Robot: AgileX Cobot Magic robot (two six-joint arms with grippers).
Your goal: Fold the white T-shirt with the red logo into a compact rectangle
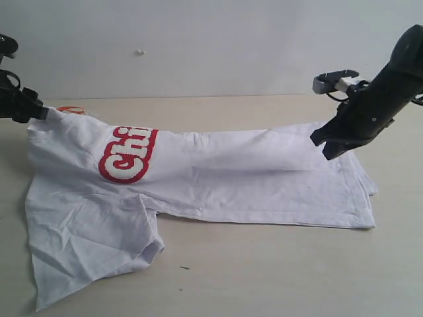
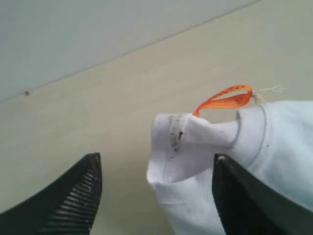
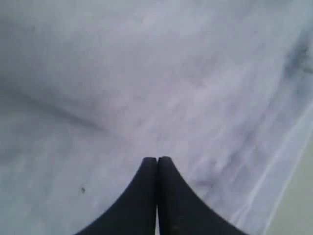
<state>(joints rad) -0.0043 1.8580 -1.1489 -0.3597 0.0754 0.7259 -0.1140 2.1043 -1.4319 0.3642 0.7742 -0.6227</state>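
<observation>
On table (image 1: 277,277): white T-shirt (image 1: 251,178) folded lengthwise (logo (image 1: 129,155) half-hidden).

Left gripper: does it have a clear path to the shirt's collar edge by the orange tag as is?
Probably yes. The left gripper is open with the bunched collar edge of the white T-shirt sitting between its jaws, beside the orange tag; nothing else intervenes.

Exterior view: low, from the near side of the table (image 1: 277,277), facing the far wall (image 1: 198,39), wide enough for the whole white T-shirt (image 1: 251,178). Left wrist view: close over the orange tag (image 2: 222,100), far left. Right wrist view: closer yet, down onto the right end of the cloth. Both patches shared with the exterior view.
</observation>
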